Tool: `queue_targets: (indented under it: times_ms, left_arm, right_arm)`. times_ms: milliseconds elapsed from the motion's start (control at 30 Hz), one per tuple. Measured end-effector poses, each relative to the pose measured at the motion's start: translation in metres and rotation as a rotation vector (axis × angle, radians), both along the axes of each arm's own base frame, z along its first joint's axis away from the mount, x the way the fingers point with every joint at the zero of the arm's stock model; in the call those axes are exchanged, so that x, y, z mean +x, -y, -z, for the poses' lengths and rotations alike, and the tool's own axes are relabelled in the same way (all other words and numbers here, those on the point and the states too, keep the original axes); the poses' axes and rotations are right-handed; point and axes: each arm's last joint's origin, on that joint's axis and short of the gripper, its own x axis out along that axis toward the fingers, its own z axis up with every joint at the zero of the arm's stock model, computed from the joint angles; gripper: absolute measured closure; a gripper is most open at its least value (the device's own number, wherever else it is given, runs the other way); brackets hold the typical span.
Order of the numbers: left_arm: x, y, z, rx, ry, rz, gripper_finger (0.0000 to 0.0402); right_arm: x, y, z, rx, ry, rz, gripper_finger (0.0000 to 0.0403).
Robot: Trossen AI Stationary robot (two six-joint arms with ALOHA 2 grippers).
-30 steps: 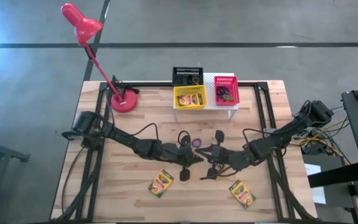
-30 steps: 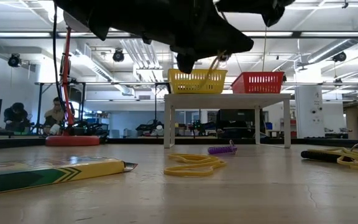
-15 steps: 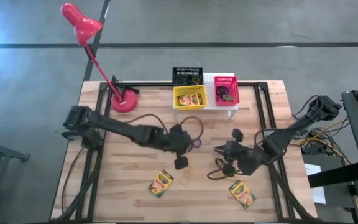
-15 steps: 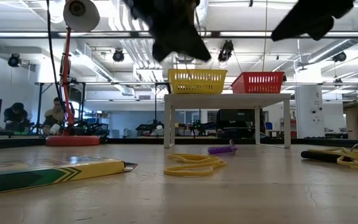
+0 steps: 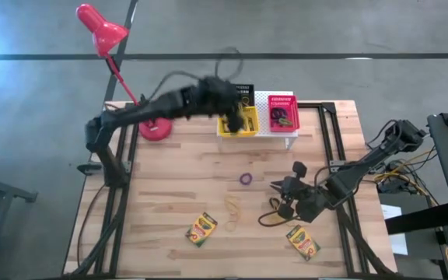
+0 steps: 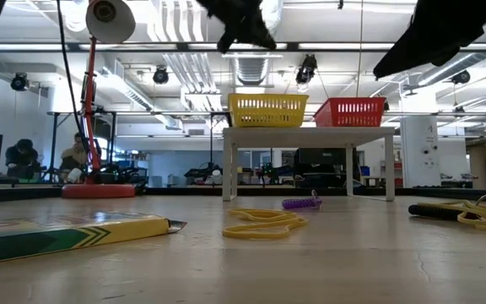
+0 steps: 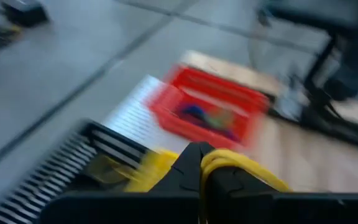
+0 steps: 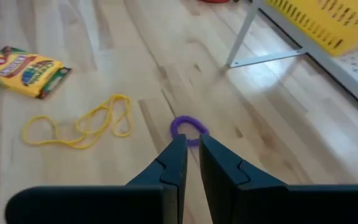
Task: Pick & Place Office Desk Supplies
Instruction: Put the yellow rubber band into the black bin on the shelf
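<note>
A wooden table is shown; a white riser and a red lamp base stand at its far edge; nearer than the riser lie a purple ring, yellow rubber bands and two crayon boxes.

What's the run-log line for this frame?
left gripper: shut on yellow rubber band, over yellow basket | right gripper: near-shut, empty, right of purple ring
</note>
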Motion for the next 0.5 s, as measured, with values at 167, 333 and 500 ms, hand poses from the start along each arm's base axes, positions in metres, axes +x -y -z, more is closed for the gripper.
queue_targets:
  times_ms: [167,333,500]
  left_arm:
    - [-0.019,-0.067,0.013,0.003,0.09,-0.138,0.04]
    - [-0.028,-0.106,0.039,-0.068,0.116,-0.258,0.0395]
    - [-0.02,-0.117,0.069,-0.12,0.042,-0.262,0.0389]
  right_arm:
    - [0.0,0.001,0.001,-0.029,0.011,0.021,0.0364]
    - [0.0,0.001,0.002,-0.048,0.023,0.037,0.0364]
    - [0.0,0.002,0.001,-0.052,0.027,0.042,0.0364]
